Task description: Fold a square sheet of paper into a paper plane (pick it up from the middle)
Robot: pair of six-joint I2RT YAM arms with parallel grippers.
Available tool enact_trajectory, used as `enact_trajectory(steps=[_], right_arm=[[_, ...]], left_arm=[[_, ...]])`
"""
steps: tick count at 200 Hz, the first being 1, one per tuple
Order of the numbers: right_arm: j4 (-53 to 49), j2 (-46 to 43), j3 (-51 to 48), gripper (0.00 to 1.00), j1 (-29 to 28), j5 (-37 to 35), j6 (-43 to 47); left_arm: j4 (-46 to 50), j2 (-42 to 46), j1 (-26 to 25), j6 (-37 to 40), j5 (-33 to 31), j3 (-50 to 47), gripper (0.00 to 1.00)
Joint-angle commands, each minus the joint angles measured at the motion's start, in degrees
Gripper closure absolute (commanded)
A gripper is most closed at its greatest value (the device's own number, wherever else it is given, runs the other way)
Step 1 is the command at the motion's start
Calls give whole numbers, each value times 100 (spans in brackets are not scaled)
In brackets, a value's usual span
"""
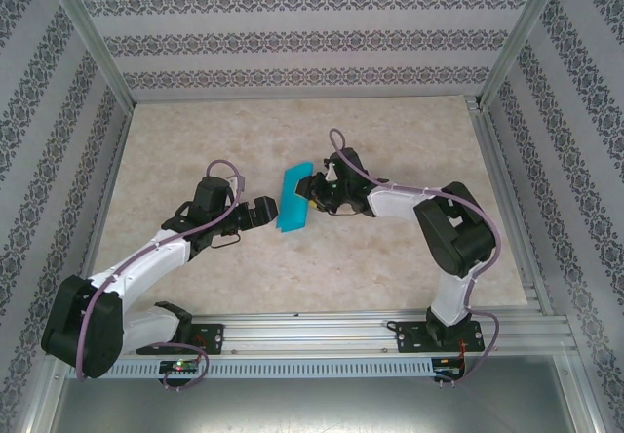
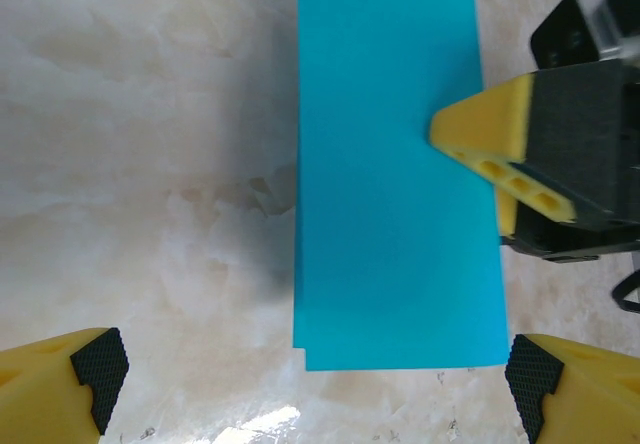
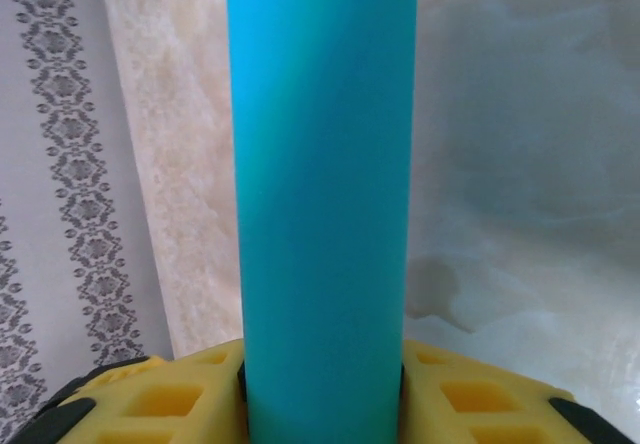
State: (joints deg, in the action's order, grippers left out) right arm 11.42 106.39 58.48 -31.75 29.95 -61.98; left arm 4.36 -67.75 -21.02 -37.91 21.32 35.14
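The square sheet of paper is teal-blue and doubled into a long rectangle; a small step at its near corner shows two layers. My right gripper is partly open around its right long edge, and one yellow finger lies on top of it. In the right wrist view the paper rises as a bowed band from between the yellow fingers of that gripper. My left gripper stands wide open at the sheet's near short end, its pads apart from the paper. The sheet casts a shadow on the table.
The beige marbled table spreads around the sheet on all sides. Patterned walls and metal posts enclose it. An aluminium rail with both arm bases runs along the near edge.
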Motion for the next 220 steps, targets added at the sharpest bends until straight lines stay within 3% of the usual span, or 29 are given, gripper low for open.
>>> enact_trajectory(steps=[1,17,71,121,169,220], right_arm=[[-413,75,44,59,-55,-242,159],[-1200,75,171,57,-68,-610,600],[-2283,-44,371,45,68,-734,1434],[-2665,-416,339,39,107,-1059,1614],[-2893,-476,260,39,133,-1684,1414],[-2660,-185,403,45,125,-1236,1461]], left_arm=[[205,144,-62,18,-53,29,0],[171,155,-62,19,-67,-17,0],[39,-9,-61,23,24,-19,0],[-23,-112,-61,19,95,-9,0],[-85,-232,-61,47,263,45,0],[-102,-406,-61,73,346,94,0]])
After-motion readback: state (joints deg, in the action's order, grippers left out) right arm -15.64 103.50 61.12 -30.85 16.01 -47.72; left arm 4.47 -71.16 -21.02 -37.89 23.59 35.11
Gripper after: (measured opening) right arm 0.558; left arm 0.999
